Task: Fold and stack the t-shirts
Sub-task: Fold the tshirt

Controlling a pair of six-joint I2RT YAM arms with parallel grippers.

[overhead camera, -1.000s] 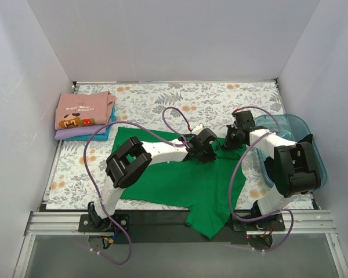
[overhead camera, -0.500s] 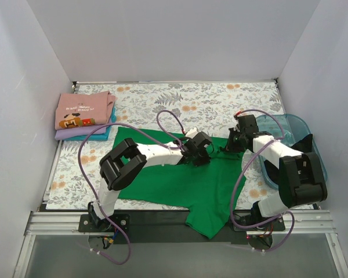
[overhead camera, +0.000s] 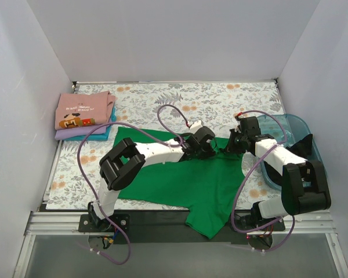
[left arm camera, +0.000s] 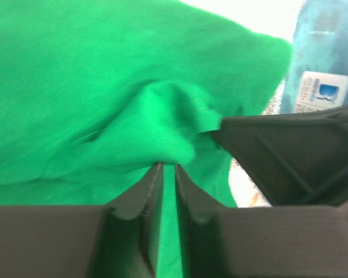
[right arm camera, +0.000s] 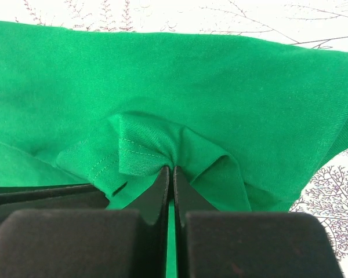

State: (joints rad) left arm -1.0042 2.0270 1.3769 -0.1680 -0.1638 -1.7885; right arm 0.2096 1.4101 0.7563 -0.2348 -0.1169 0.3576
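A bright green t-shirt (overhead camera: 180,179) lies spread on the flowered table, one part hanging over the near edge. My left gripper (overhead camera: 204,145) is slightly open at a fold of it (left arm camera: 162,133) near its far right edge. My right gripper (overhead camera: 232,145) is shut on a hemmed fold of the same shirt (right arm camera: 145,145) just to the right. A stack of folded t-shirts (overhead camera: 84,116), a pink printed one on top of teal and lavender ones, lies at the far left.
A translucent teal plastic bin (overhead camera: 290,145) with dark cloth in it stands at the right edge, close behind my right arm; it also shows in the left wrist view (left arm camera: 325,69). White walls enclose the table on three sides.
Both grippers have risen slightly near the shirt's far right edge; the right arm has stretched out lower. The shirt's far right edge now lies flatter.
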